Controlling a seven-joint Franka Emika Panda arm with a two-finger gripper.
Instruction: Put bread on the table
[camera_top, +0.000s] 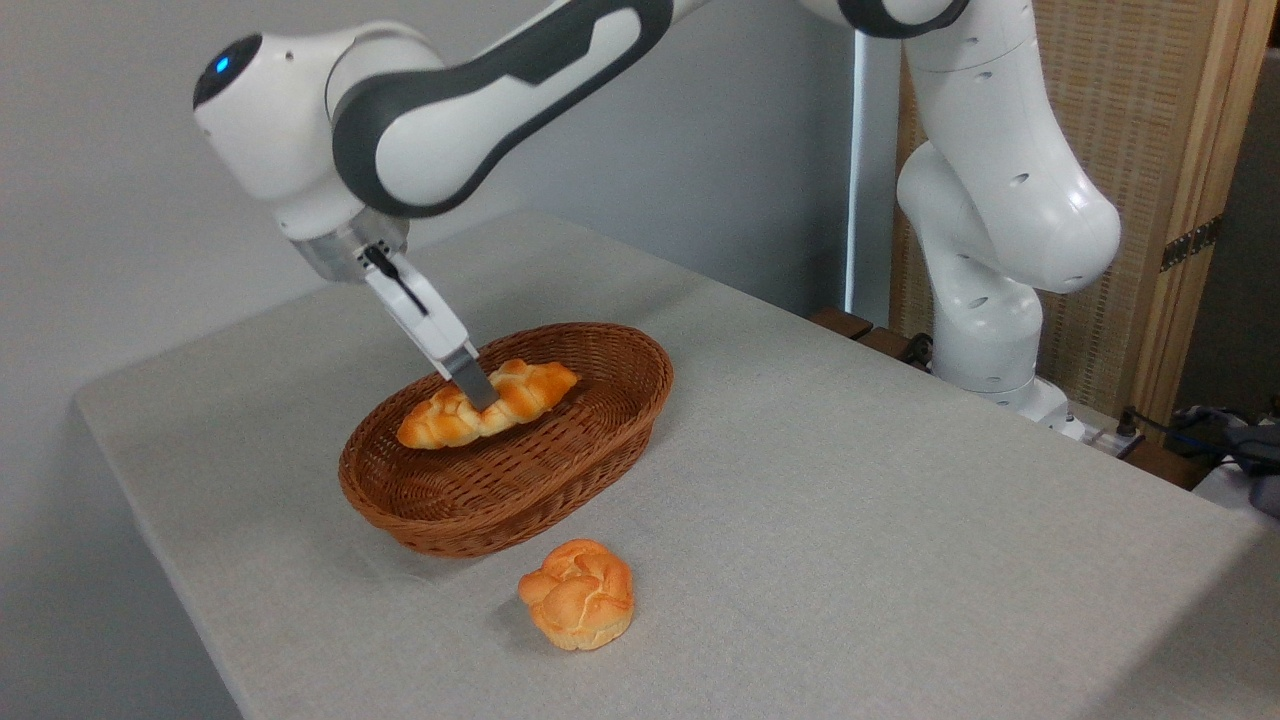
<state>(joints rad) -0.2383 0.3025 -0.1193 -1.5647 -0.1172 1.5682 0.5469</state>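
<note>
While the arm reaches in from the upper right, its wrist hangs over the far left part of the table (900, 520), whose light grey cloth-like top fills most of the view. From the wrist the gripper (478, 388) slants down and to the right into the brown oval wicker basket (560, 470), which sits nearer the left edge and far corner of the table than the right edge. One grey finger (470, 375) lies across the front of the bread (520, 392), at the middle of the loaf; the second finger is hidden behind it, and the jaws are fully shut, though whether they pinch a thin bit of the bread cannot be seen. The bread, a long braided golden-orange loaf with tapered ends, is within the basket, its left end low near the basket floor and its right end raised toward the far rim. Whether it rests on the wicker or is lifted clear cannot be told. Just in front of the basket, toward the near edge, a small round knotted bun (578, 593) lies on the table, apart from the basket. At the far right edge stands the white base of the arm (985, 300).
</note>
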